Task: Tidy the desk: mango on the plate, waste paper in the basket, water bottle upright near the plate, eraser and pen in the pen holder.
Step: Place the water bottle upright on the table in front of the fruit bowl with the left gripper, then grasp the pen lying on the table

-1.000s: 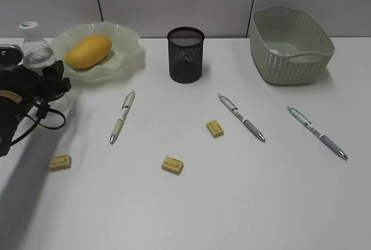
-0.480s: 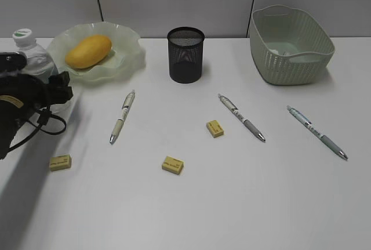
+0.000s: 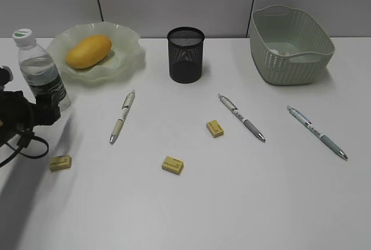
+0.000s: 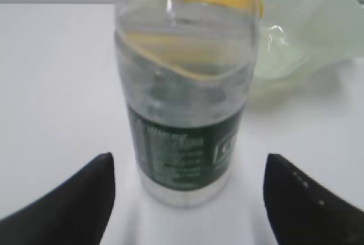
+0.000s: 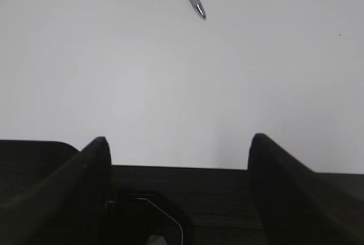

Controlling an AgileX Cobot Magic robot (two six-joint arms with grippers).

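While the water bottle (image 3: 40, 70) is standing upright just left of the plate (image 3: 130, 58), your left gripper (image 4: 187, 199) is spreading its fingers wide, clear of it. Your right gripper (image 5: 176, 160) is hanging open over bare desk (image 5: 182, 74), gripping nothing.

Bright, even, diffuse lighting; soft shadows throughout.
The water bottle (image 4: 187, 94) is rendered soft and slightly blurred at close range, and a broad grey shadow is cast on the desk (image 3: 232, 192) at lower left.
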